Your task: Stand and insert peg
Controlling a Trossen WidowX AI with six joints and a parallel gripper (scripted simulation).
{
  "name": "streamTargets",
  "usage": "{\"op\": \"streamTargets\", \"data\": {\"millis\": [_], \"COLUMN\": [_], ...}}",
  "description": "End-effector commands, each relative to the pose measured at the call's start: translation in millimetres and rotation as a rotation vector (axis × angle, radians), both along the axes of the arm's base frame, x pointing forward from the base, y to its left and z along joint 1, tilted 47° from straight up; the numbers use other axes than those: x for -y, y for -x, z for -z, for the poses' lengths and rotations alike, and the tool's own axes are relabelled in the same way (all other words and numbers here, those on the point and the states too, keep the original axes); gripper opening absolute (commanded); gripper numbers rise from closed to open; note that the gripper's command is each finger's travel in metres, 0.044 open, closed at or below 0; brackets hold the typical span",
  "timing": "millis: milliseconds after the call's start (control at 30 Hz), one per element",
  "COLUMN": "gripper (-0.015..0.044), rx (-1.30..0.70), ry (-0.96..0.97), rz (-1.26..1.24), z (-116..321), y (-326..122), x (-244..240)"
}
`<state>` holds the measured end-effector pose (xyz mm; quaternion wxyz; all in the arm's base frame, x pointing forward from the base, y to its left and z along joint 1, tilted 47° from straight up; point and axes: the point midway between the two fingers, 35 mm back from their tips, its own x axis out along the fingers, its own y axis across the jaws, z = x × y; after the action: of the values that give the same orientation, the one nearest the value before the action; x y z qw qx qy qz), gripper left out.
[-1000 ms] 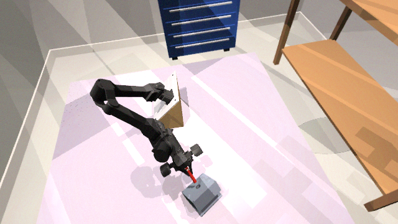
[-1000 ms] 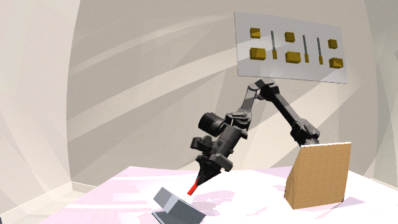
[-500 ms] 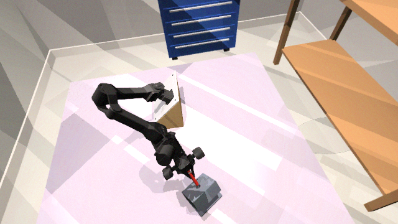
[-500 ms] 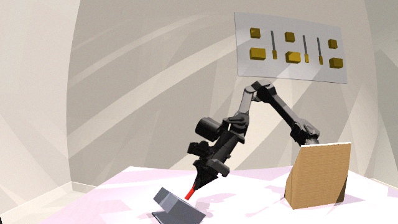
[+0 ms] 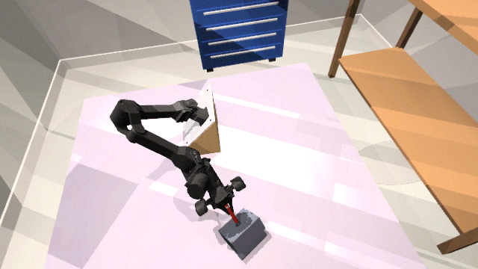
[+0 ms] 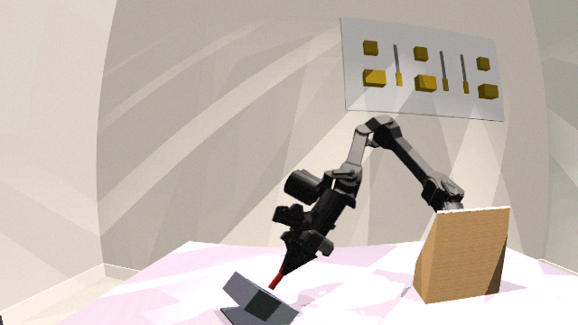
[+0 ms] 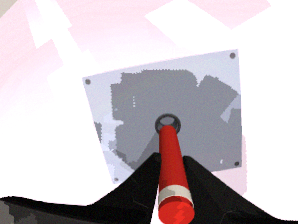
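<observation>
Between fingers of end effector (image 5: 231, 210) (image 6: 283, 273) (image 7: 171, 159): red peg (image 5: 232, 214) (image 6: 275, 281) (image 7: 171, 150), tilted.

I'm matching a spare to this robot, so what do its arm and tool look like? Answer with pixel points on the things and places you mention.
The arm (image 5: 158, 146) (image 6: 408, 158) is black to dark gray, with slim, straight links between chunky angular joints. Its tool (image 5: 228, 205) (image 6: 284, 272) (image 7: 170, 160) is black too, with fingers that taper toward their tips. A stubby dark cylinder (image 5: 197, 185) (image 6: 302, 186) juts out near the wrist. I can't make out any markings.

Left of the wooden wedge block (image 6: 470, 257), the gripper (image 6: 284, 272) grips the red peg (image 6: 275, 280) (tilted, mind you).
</observation>
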<state>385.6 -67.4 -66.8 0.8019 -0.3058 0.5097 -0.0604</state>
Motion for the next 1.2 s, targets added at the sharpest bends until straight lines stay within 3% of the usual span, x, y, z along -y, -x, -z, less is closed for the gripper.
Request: {"op": "streamTargets", "data": {"millis": [0,1167], "gripper": [0.0000,0.0000], "rx": [-0.001,0.000], "ry": [0.000,0.000], "rz": [0.001,0.001], "z": [-0.1,10.9], "y": [-0.5,-11.5], "x": [-0.3,5.0]}}
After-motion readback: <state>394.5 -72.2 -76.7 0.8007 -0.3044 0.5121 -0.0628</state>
